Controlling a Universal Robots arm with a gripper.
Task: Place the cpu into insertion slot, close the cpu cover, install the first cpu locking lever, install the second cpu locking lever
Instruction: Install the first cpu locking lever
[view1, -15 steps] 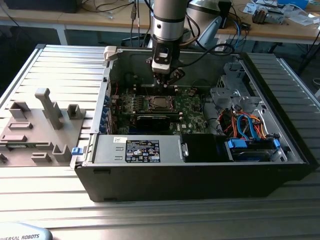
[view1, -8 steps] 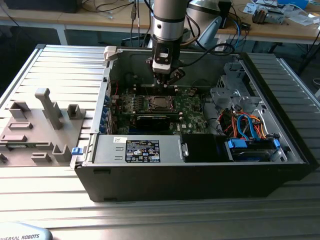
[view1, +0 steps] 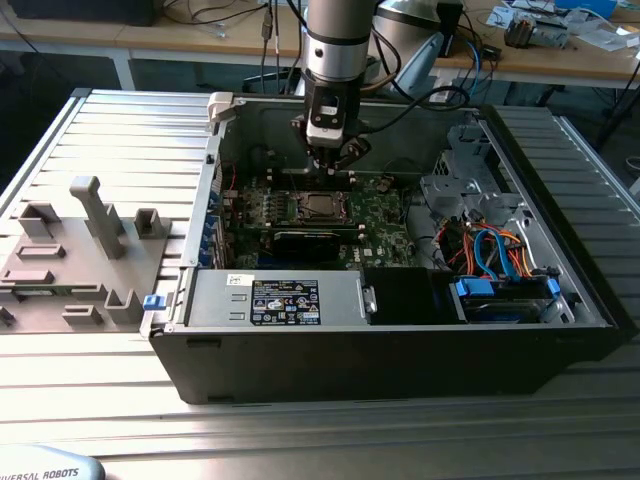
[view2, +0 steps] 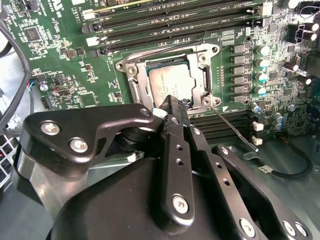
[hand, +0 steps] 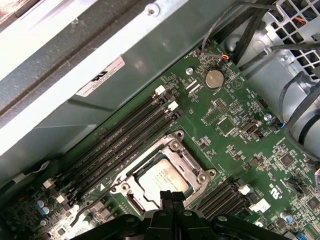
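second wrist view puts the gripper (view2: 173, 104) low over the green board (view2: 65, 60), its fingers (view2: 176, 150) pressed together with nothing seen between them. the cpu (view2: 170, 82) sits flat in its socket. the cpu cover (view2: 132, 82) lies down around it, with the chip's grey top showing through the window. the fingertips hang just beside one edge of the socket; whether they touch the frame there i cannot tell. from a corner of the socket a thin locking lever (view2: 235, 127) runs out slantwise across the board. its long axis points away from the socket rather than lying along the frame's edge, so i judge it unlatched. the rod's root is some way to the side of the fingertips, and its free end is well off to one side of them. in the exterior view the arm stands upright inside the open computer case (view1: 400, 340), directly over the socket, and the case rests on a ribbed metal table (view1: 300, 430).
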